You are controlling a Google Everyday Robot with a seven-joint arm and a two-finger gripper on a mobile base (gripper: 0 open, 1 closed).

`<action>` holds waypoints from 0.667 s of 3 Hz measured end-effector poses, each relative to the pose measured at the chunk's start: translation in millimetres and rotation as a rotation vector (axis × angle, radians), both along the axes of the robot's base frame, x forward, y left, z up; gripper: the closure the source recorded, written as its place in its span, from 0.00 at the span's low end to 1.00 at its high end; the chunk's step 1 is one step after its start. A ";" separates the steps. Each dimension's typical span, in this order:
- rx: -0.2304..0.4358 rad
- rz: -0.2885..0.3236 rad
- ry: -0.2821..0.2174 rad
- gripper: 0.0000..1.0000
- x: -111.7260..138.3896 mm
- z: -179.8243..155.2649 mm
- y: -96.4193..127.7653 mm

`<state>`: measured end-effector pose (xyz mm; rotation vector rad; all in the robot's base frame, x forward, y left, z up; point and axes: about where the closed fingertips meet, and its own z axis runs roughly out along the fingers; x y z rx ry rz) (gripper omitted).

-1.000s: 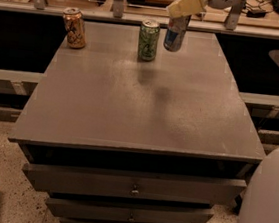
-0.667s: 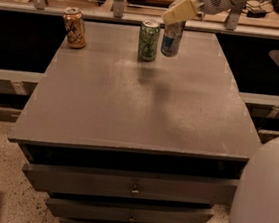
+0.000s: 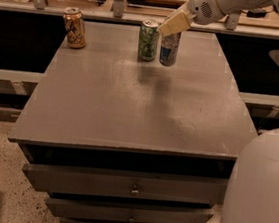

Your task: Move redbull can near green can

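Note:
The redbull can (image 3: 169, 50), slim and silver with blue panels, stands upright at the back of the grey table (image 3: 130, 107), just right of the green can (image 3: 148, 40), with a narrow gap between them. My gripper (image 3: 173, 23) reaches in from the upper right on the white arm. Its cream fingers (image 3: 176, 22) are opening over the redbull can's top and hide it. The green can stands upright and free.
An orange-brown can (image 3: 74, 27) stands at the table's back left corner. Drawers (image 3: 131, 185) sit under the tabletop. My white body (image 3: 261, 193) fills the lower right. A railing and shelf run behind the table.
The gripper has carried the redbull can down and to the left, from the air right of the green can to the tabletop close beside it.

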<state>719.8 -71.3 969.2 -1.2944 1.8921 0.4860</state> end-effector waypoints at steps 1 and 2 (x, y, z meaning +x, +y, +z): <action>-0.011 -0.002 0.030 0.59 3.4 -16.9 2.2; -0.008 -0.012 0.059 0.36 5.7 -28.5 3.6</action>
